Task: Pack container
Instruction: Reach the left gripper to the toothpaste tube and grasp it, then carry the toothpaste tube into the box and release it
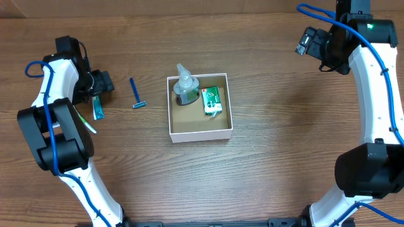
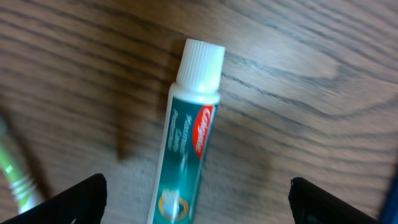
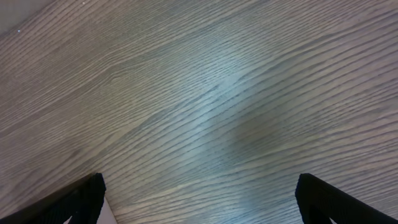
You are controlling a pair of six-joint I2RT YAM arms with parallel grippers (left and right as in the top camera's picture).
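The container point(image 1: 201, 134), a white box with a brown inside, sits at the table's middle. It holds a clear pump bottle point(image 1: 186, 88) and a green packet point(image 1: 211, 101). A teal toothpaste tube point(image 1: 96, 109) with a white cap lies at the far left. My left gripper point(image 1: 101, 85) is open just above it. In the left wrist view the tube point(image 2: 186, 143) lies between the spread fingers point(image 2: 196, 205), untouched. My right gripper point(image 1: 309, 41) is open and empty at the far right back, and the right wrist view shows its fingers point(image 3: 199, 199) over bare wood.
A blue razor point(image 1: 136, 93) lies between the left gripper and the container. A green and white toothbrush point(image 1: 85, 121) lies beside the toothpaste tube and shows at the left edge of the left wrist view point(image 2: 15, 177).
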